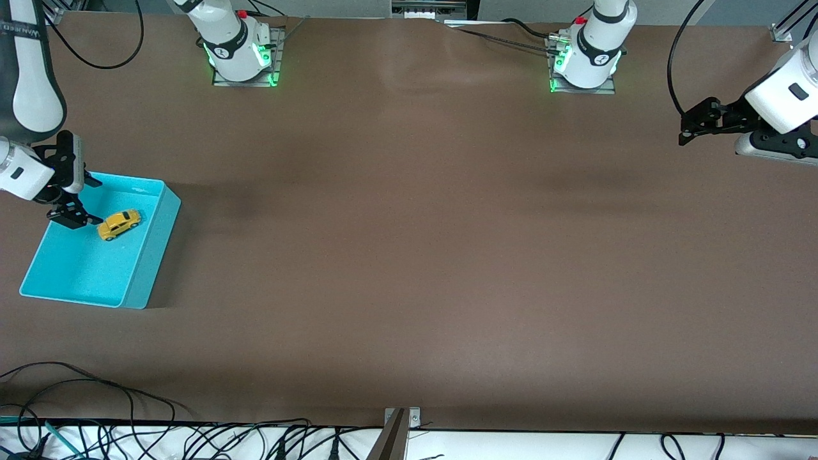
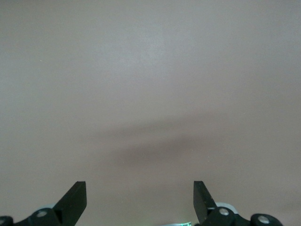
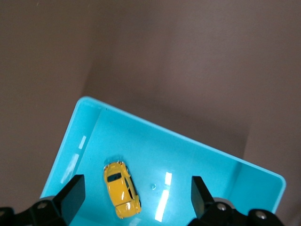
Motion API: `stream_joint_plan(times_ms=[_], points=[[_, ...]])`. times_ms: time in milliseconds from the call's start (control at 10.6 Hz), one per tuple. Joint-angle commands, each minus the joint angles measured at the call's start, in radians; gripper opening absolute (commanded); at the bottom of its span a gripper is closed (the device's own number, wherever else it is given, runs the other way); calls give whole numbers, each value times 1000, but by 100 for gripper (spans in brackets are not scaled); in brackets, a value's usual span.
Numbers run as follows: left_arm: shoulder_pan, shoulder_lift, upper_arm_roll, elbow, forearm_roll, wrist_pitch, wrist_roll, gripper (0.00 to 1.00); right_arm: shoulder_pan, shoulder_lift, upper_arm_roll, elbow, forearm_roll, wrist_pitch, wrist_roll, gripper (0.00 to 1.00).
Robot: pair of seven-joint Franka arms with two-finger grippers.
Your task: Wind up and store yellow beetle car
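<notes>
The yellow beetle car (image 1: 119, 223) lies on its wheels on the floor of the turquoise bin (image 1: 148, 255) at the right arm's end of the table. It also shows in the right wrist view (image 3: 122, 189) inside the bin (image 3: 221, 162). My right gripper (image 1: 80, 201) hangs open over the bin, just beside the car, with nothing between its fingers; in its wrist view (image 3: 136, 195) the car lies below the gap between the fingers. My left gripper (image 1: 687, 128) is open and empty above the bare table at the left arm's end, and waits there (image 2: 140, 197).
The brown table (image 1: 409, 255) stretches bare between the two arms. Both arm bases (image 1: 241, 51) stand along the edge farthest from the front camera. Cables (image 1: 96, 409) lie along the nearest edge.
</notes>
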Motion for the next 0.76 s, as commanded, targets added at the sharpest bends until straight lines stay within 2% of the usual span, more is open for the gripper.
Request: stream_joint_plan(times_ms=[0,378,662], points=[[5,8,-1,26,-9,-23,11,100,57,-74,1,-14,-1,-42,229,100],[8,8,-1,26,-9,-23,13,100,123,-126,40,-8,-19,-68,719,100],[20,8,-3,26,-10,-23,13,100,177,-155,63,-4,-52,-96,1159,100]])
